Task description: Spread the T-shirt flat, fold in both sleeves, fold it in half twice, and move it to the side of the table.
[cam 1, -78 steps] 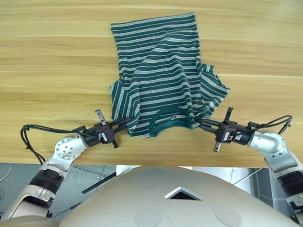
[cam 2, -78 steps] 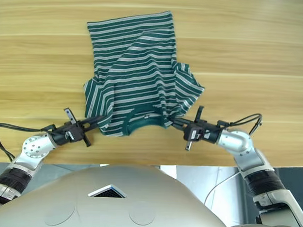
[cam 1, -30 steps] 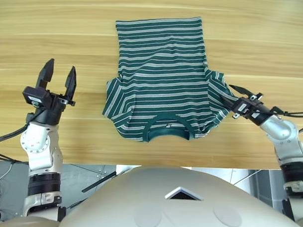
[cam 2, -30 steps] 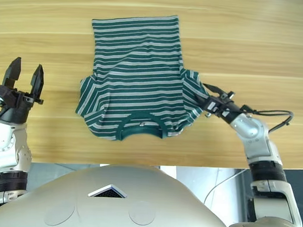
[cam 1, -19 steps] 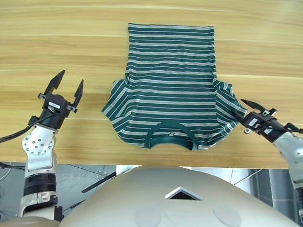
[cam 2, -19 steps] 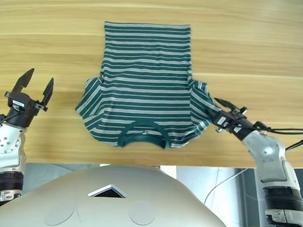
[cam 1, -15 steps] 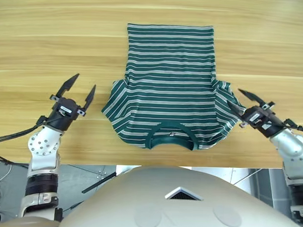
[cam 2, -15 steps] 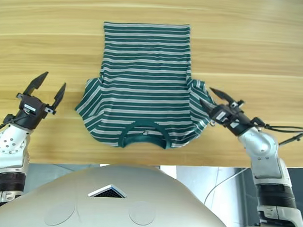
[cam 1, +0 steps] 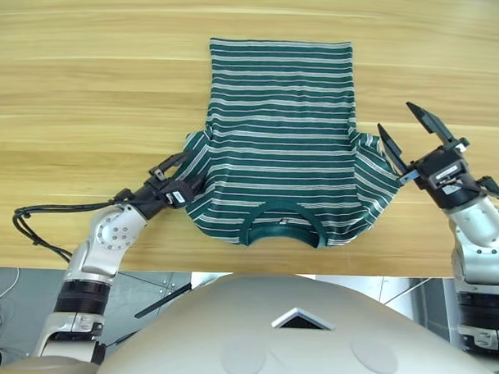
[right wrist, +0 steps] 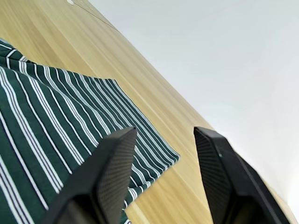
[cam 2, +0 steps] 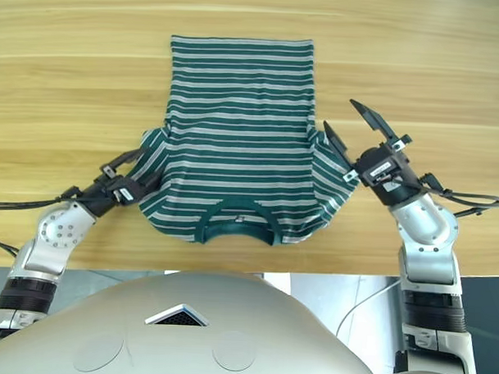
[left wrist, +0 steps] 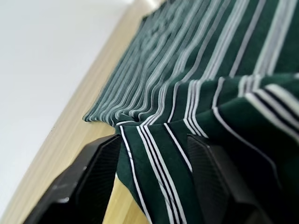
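Left gripper low, fingers parted, right gripper held high, spread wide

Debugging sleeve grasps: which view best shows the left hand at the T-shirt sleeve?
Left wrist view: the left hand has its open fingers either side of the T-shirt sleeve fold, close up. Both eye views show that hand from above at the sleeve edge, contact unclear. Right wrist view shows the T-shirt's hem corner instead.

The desk and T-shirt are looked down on from the head by both eye views, and nearly the same scene is shared. The T-shirt is seen very close and low from the left wrist, and from higher up from the right wrist.
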